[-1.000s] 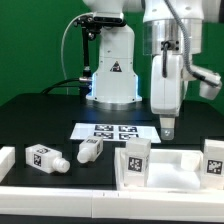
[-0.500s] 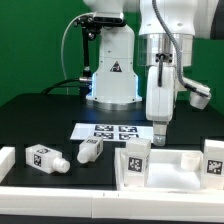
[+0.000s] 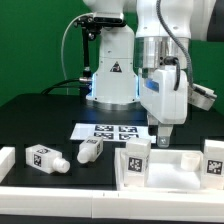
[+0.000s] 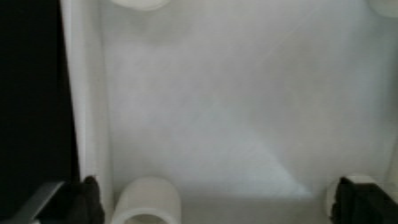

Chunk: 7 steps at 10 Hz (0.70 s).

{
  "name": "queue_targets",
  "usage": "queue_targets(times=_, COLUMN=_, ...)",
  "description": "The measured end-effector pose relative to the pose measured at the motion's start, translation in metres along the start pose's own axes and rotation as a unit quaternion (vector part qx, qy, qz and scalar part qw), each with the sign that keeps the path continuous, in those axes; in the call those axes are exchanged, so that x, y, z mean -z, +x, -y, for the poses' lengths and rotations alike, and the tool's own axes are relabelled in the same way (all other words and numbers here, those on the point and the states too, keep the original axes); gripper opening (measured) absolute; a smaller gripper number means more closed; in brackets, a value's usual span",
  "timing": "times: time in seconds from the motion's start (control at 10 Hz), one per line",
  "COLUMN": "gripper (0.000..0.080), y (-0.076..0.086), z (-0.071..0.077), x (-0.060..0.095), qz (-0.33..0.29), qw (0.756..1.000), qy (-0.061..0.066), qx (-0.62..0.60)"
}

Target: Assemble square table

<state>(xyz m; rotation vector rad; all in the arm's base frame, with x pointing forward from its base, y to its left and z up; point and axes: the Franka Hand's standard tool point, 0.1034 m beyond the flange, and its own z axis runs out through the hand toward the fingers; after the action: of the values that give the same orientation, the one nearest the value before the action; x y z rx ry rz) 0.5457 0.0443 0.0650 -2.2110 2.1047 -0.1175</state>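
Observation:
The square table's top is a white rimmed tray at the front on the exterior view's right. One tagged leg stands at its near left corner and another leg at its right end. Two more legs lie on the black table to the left. My gripper hangs open just above the top's far rim and holds nothing. In the wrist view the top fills the picture under the open gripper. A white rounded part shows close to one finger.
The marker board lies flat behind the legs, in front of the robot's base. A long white rail runs along the front edge. A strip of black table borders the top in the wrist view.
The arm has shifted slightly toward the exterior view's left and the wrist has turned. The gripper sits a little lower over the top's far rim, still open.

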Motion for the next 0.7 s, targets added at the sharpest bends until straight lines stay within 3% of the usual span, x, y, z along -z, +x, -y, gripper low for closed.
queue_targets(times=0.3, gripper=0.0649, y=-0.001, z=-0.003, x=-0.001, qz=0.001, qw=1.000, qy=0.002, qx=-0.004)
queue_targets(times=0.5, gripper=0.0649, y=-0.006, z=-0.029, x=-0.011, qz=0.009, qw=1.000, qy=-0.005, qx=-0.012)
queue_targets(times=0.7, gripper=0.0649, y=-0.008, z=-0.043, x=-0.028, qz=0.002, qw=1.000, qy=-0.018, qx=-0.012)
